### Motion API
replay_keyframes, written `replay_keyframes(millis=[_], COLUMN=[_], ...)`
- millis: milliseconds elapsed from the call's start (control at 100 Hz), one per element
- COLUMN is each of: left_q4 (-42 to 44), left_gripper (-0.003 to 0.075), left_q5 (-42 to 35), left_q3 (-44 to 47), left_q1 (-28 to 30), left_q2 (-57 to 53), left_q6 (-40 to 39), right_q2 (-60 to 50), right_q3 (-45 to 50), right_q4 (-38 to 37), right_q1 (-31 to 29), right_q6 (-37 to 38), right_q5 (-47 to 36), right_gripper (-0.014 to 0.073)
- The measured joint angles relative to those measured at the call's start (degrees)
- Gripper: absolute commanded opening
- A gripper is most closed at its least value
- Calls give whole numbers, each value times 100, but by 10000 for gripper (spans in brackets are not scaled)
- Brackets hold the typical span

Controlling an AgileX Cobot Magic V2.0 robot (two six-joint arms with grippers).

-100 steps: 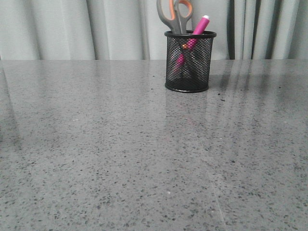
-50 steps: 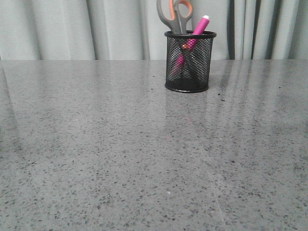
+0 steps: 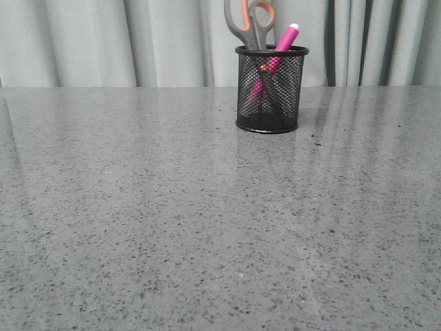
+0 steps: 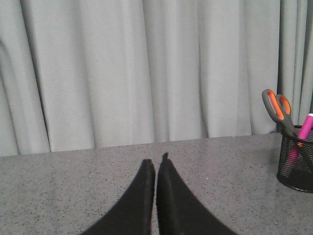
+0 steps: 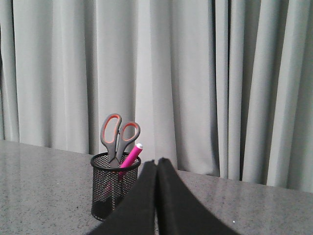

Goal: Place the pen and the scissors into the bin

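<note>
One bin (image 3: pixel 270 89) stands on the table (image 3: pixel 172 207), holding one pen (image 3: pixel 282 43) and one pair of scissors (image 3: pixel 249 22); two grippers show, left gripper (image 4: pixel 156 166) and right gripper (image 5: pixel 156 166).

The bin (image 3: pixel 271 88), with pen (image 3: pixel 274 61) and scissors (image 3: pixel 248 23), sits in the same spot as a second ago.

Grey speckled table (image 3: pixel 172 227), black mesh bin (image 3: pixel 271 89) standing upright near its far edge

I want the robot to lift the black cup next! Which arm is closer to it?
Probably the right: the bin stands right of middle, almost straight ahead of the right gripper, whose jaws are shut.
</note>
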Motion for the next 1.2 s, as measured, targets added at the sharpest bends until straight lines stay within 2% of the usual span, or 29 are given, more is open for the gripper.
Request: replay_keyframes(millis=[230, 1200], left_q4=[-136, -241], left_gripper=[-19, -19], left_q5=[0, 34], left_q3=[609, 650], left_q1=[0, 0], left_q2=[-872, -876], left_q6=[8, 8], right_q2=[-348, -352], right_q3=[539, 603], right_q4=[48, 65], right_q1=[0, -9], right_q6=[0, 0], right_q5=[-18, 8], right_gripper=[-71, -71])
